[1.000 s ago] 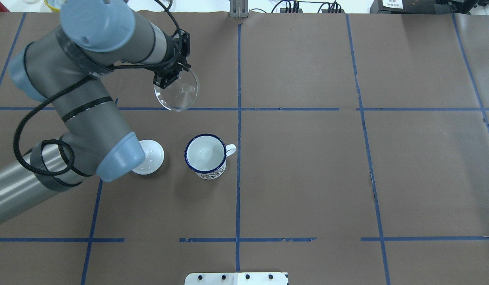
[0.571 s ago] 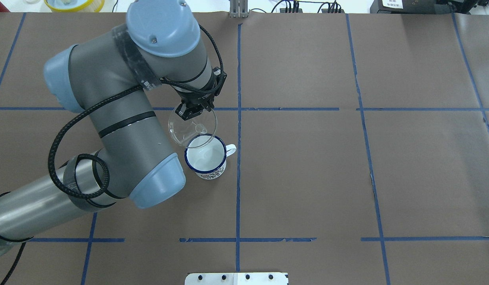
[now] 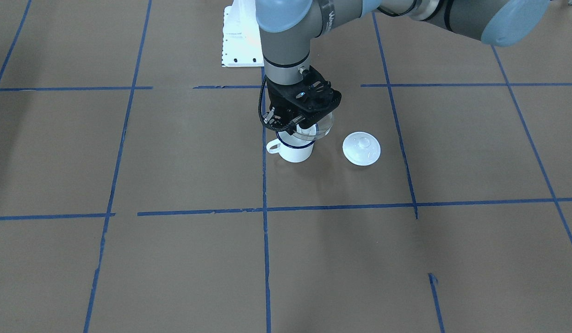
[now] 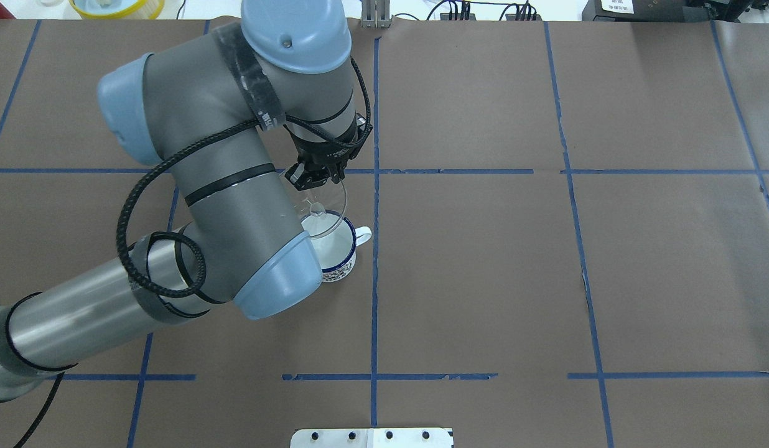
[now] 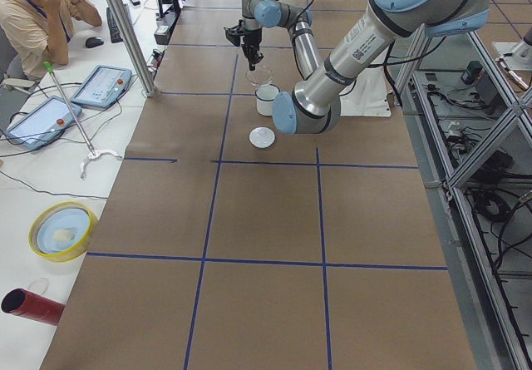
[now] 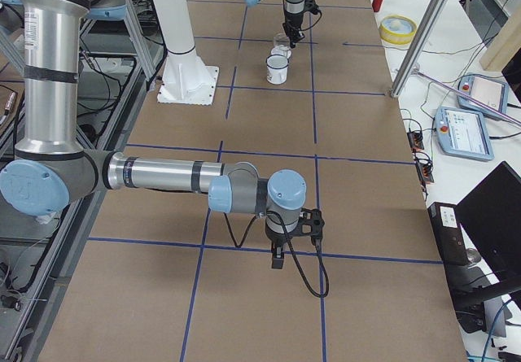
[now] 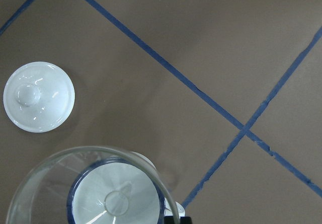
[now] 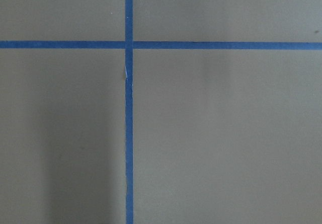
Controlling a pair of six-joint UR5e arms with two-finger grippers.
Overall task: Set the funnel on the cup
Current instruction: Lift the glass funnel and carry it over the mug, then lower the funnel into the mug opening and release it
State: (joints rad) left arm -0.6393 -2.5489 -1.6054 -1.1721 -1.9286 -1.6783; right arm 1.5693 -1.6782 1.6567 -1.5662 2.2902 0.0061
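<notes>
left hand (image 4: 313, 178) clamped on the rim of the clear funnel (image 4: 327, 214), holding it right over the white cup (image 3: 295, 151). spout sits centred on the cup mouth in the wrist view; can't tell if they touch. cup stands on the brown surface (image 4: 484, 280), w/ a white lid (image 3: 361, 148) just beside it. right hand (image 6: 277, 258) is well above the surface, well apart; can't tell its grip.

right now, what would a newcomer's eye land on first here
The left gripper holds a clear funnel by its rim right over the cup, close to the table's centre line. In the left wrist view the spout lines up with the cup's mouth, though I can't tell whether they touch. A white lid lies flat on the table beside the cup, apart from it.
</notes>
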